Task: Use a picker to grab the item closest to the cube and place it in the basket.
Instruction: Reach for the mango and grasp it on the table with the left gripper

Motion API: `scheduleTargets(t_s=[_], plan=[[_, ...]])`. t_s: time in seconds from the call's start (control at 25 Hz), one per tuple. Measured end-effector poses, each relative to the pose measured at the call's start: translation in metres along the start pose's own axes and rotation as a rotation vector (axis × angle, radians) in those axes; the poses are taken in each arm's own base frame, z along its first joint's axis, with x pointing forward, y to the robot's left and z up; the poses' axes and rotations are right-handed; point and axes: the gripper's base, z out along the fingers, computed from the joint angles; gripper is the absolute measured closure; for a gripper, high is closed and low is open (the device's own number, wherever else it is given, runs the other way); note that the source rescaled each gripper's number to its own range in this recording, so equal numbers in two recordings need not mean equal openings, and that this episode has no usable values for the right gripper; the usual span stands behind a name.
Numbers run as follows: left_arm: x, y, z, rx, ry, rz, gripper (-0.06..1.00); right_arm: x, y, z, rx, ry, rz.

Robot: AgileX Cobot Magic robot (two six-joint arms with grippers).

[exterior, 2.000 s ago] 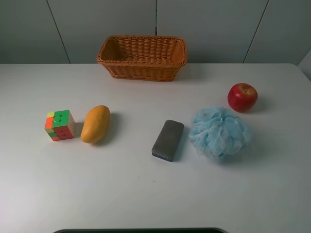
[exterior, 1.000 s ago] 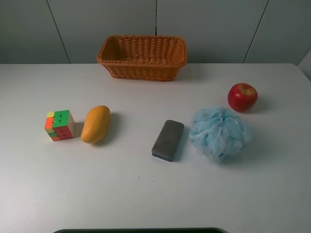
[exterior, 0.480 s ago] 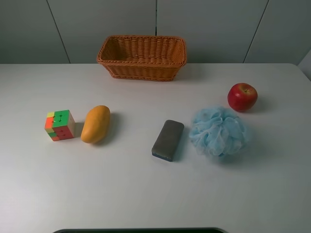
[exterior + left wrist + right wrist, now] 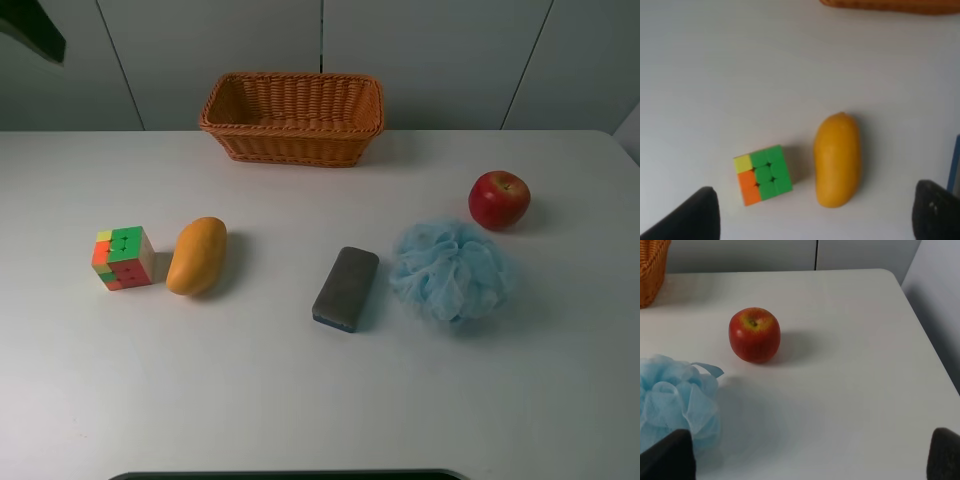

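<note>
Left end effector (image 4: 820,220) hangs wide open and empty over the mango (image 4: 196,256), which lies on the desk (image 4: 300,400) just beside the cube (image 4: 123,258). Right end effector (image 4: 805,460) is also open and empty. I'd drop centred, pinch the mango's narrow width, avoid the cube, then go to the basket (image 4: 292,135).

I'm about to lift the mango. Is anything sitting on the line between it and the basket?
Nothing visible does. Only bare table lies between the mango and the basket. The cube sits on the mango's far side, away from the basket, and the grey block lies off to the right of that line.
</note>
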Motion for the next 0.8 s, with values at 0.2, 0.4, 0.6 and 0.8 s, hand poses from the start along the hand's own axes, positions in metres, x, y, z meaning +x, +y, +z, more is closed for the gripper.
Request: scheduleTargets(t_s=[0.2, 0.4, 0.6, 0.8], plan=[[0.002, -0.036, 0.068, 0.013, 0.139, 0.066, -0.06, 0.0, 0.0, 0.0, 0.0, 0.0, 0.0], [0.011, -0.049, 0.126, -0.014, 0.26, 0.067, -0.06, 0.0, 0.0, 0.0, 0.0, 0.0, 0.0], [0.021, -0.051, 0.171, -0.04, 0.339, 0.065, -0.06, 0.0, 0.0, 0.0, 0.0, 0.0, 0.0], [0.03, -0.053, 0.206, -0.039, 0.374, 0.037, -0.06, 0.0, 0.0, 0.0, 0.0, 0.0, 0.0]])
